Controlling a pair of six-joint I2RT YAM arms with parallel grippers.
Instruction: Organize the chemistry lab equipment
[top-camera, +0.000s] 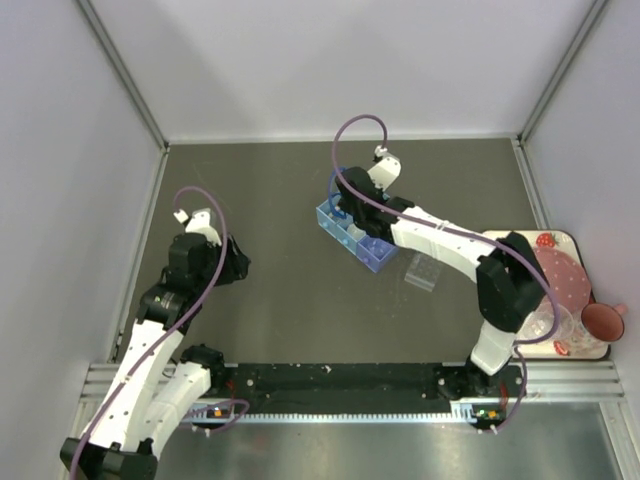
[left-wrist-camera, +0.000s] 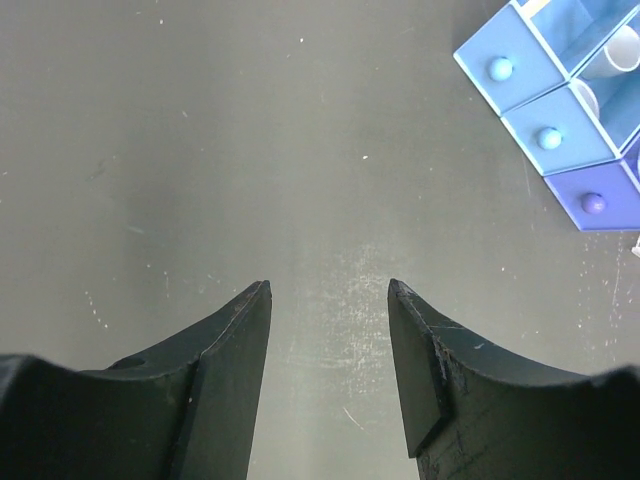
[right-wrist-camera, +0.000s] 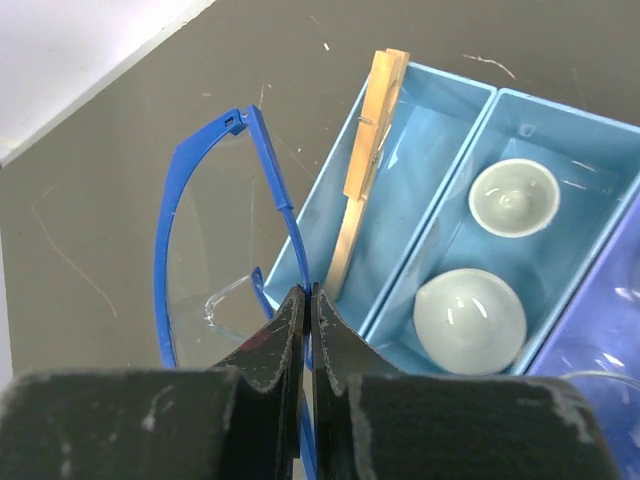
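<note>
free: table (left-wrist-camera: 200, 150) ahead of left tool (left-wrist-camera: 328, 287) | blocked: blue drawer box (left-wrist-camera: 545, 110) upper right

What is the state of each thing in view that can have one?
left pincer: open, empty.
right pincer: shut on safety glasses.
safety glasses: gripped by the blue frame.
wooden clip: resting in the end compartment.
white bowls: lying in the next compartment.

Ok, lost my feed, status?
Left gripper open, empty. Right gripper shut on blue safety glasses beside drawer box. Wooden clip in end compartment. Path unobstructed.
</note>
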